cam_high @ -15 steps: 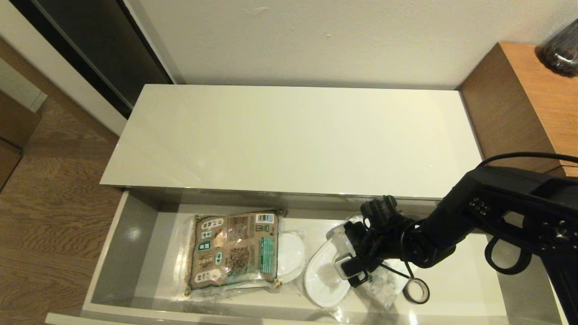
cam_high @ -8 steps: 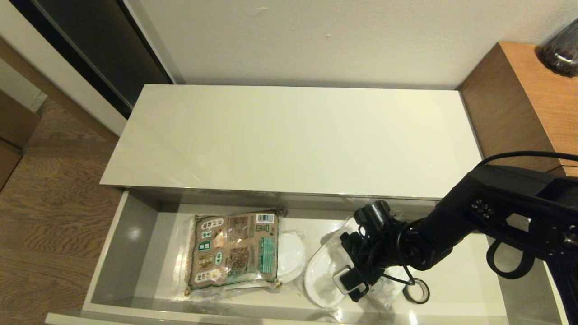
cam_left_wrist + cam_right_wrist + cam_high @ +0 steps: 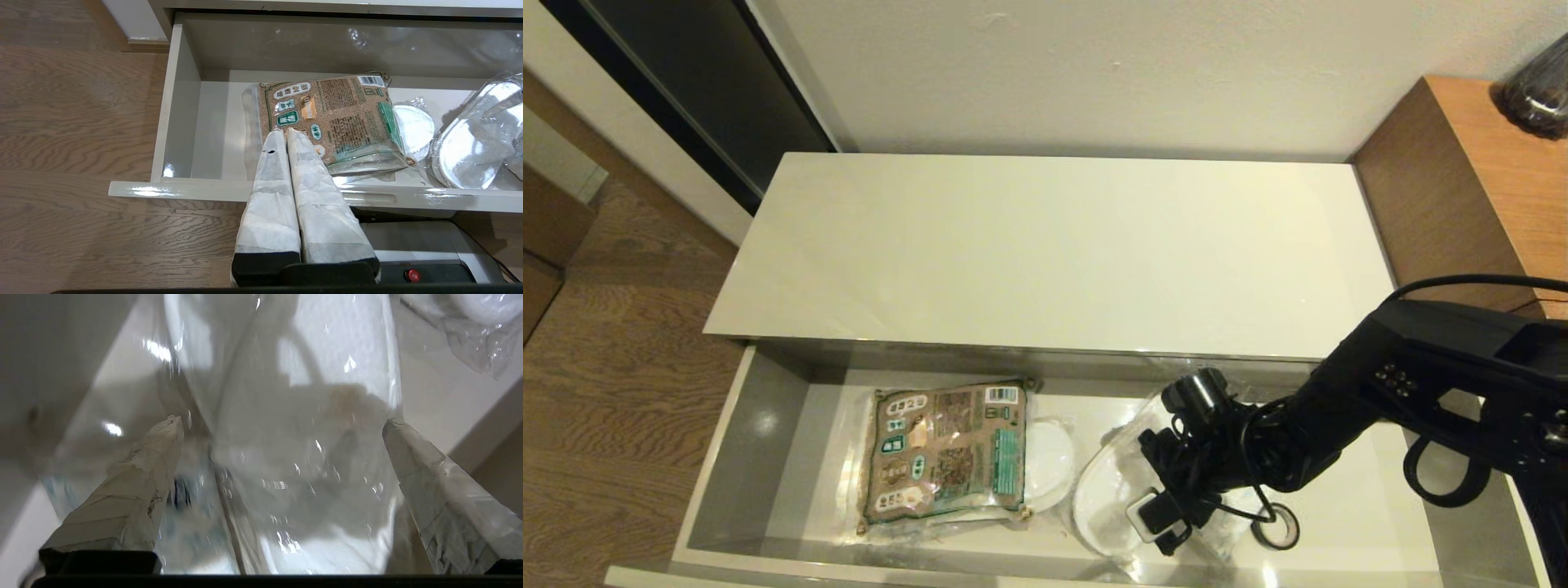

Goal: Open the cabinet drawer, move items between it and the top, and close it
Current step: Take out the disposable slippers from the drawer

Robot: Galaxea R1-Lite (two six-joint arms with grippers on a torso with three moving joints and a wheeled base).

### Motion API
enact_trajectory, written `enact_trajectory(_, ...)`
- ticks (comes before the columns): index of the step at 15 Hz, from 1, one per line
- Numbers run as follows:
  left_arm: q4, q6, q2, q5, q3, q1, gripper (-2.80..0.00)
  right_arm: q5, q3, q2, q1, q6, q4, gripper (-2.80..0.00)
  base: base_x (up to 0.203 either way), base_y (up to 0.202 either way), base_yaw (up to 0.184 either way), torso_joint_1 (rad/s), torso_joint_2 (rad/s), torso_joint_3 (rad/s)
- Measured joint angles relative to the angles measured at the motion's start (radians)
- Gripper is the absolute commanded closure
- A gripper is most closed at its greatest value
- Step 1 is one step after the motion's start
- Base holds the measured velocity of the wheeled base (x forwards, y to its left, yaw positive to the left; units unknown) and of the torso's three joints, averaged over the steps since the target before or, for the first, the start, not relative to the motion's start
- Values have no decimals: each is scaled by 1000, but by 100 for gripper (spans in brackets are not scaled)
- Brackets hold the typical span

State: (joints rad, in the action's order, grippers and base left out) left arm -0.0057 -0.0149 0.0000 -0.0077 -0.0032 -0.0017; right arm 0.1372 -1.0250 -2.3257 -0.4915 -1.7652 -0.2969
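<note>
Since drawer (image 3: 768, 457) stands open, right gripper (image 3: 282, 457) reaches in, fingers (image 3: 135, 477) apart astride wrapped slipper (image 3: 1107, 498), near front edge, for pickup. Left gripper (image 3: 286, 141) parked outside, fingers together.

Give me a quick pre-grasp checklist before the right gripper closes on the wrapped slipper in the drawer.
1. Cabinet drawer pulled out far enough to reach inside: ok.
2. Right gripper open, with the white slipper in its clear plastic between the fingers: ok.
3. Fingers low enough to catch the slipper and not just the wrap: cannot tell.
4. Black tape ring clear of the gripper: cannot tell; it lies close beside it.
5. Top has free room for a set-down: ok.
6. Left gripper shut and held back outside the drawer front: ok.
</note>
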Motion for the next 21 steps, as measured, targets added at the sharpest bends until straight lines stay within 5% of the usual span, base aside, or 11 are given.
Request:
enact_trajectory(5, 0, 0, 0, 0, 0, 0, 0, 171, 27, -93, 2, 99, -221, -280, 0, 0, 0, 0, 0, 0)
enact_trajectory(21, 0, 0, 0, 0, 0, 0, 0, 267, 35, -147, 51, 231, -243, -280, 0, 0, 0, 0, 0, 0)
